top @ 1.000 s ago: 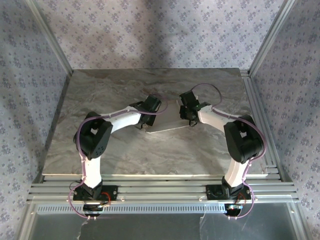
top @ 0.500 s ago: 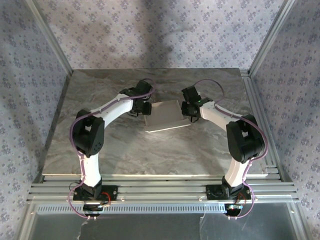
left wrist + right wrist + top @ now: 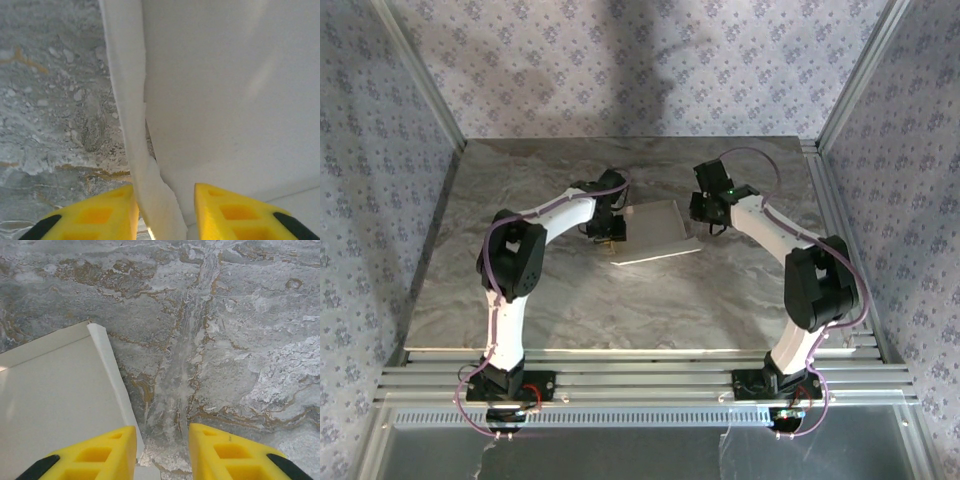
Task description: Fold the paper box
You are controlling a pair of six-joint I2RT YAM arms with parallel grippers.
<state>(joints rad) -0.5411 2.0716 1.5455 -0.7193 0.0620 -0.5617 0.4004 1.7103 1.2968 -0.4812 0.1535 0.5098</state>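
Observation:
The paper box [image 3: 655,230] lies flat on the marble table [image 3: 570,300], a pale white rectangle near the middle. My left gripper [image 3: 610,230] is at its left edge. In the left wrist view the box's top panel [image 3: 225,90] rises on the right, and a narrow upright side flap [image 3: 132,100] runs down between the yellow fingers [image 3: 95,215]. The left gripper [image 3: 164,192] stands open around that flap. My right gripper [image 3: 708,208] is open just off the box's right edge. Bare table shows between its fingers, and the box's raised rim [image 3: 107,365] lies beside its left finger [image 3: 95,452].
Aluminium frame rails [image 3: 835,215] border the table on the right and along the near edge. Patterned wall panels close in the back and sides. Bare marble [image 3: 225,340] lies to the right of the box and in front of it.
The left gripper has come down onto the box's left edge. The right gripper has risen, shifting a little to the right, by the box's right edge.

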